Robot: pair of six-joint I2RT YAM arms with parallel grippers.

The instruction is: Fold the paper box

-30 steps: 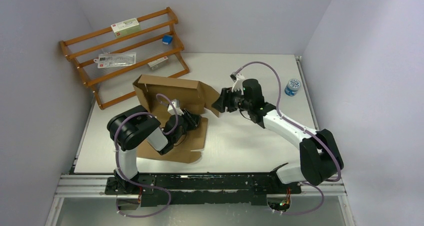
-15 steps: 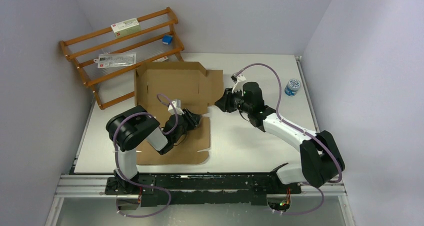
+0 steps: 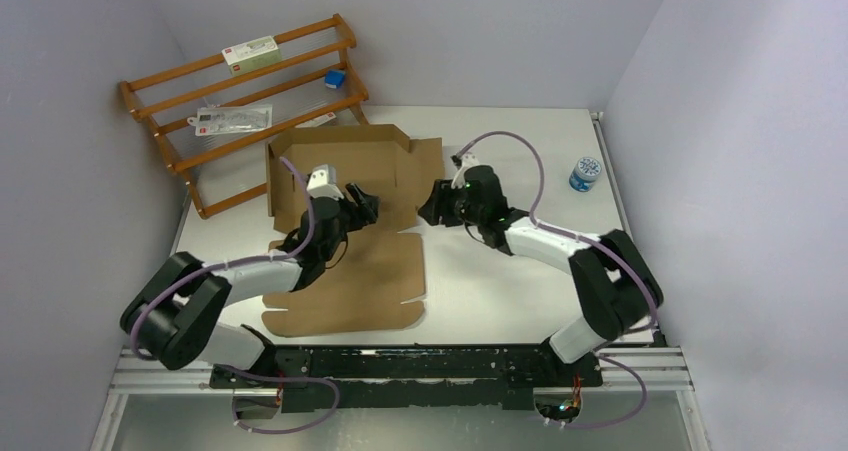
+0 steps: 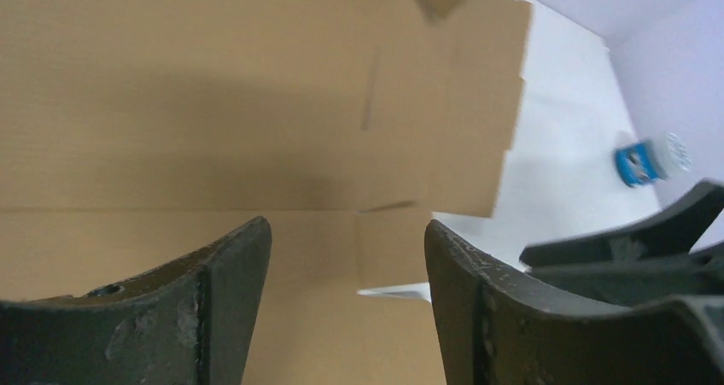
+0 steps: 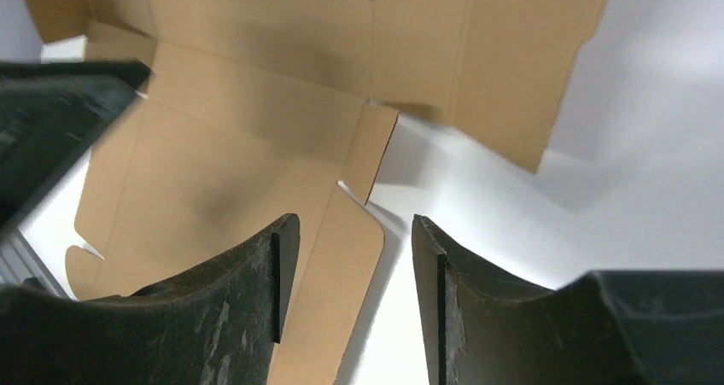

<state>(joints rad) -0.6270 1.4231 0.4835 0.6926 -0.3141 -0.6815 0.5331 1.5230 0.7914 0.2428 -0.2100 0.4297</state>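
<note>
While the brown corrugated cardboard box sheet [image 3: 350, 271] lies flat at centre-left of the white desk [image 3: 500, 281], long axis running up the frame, the left gripper [image 3: 362, 207] hovers above its middle and the right gripper [image 3: 430, 207] beside its right edge, both apart and empty.

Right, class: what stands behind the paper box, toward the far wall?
A wooden rack holding white packets and a small blue block. The paper box's far edge covers the rack's lower right corner, so that part is hidden.
</note>
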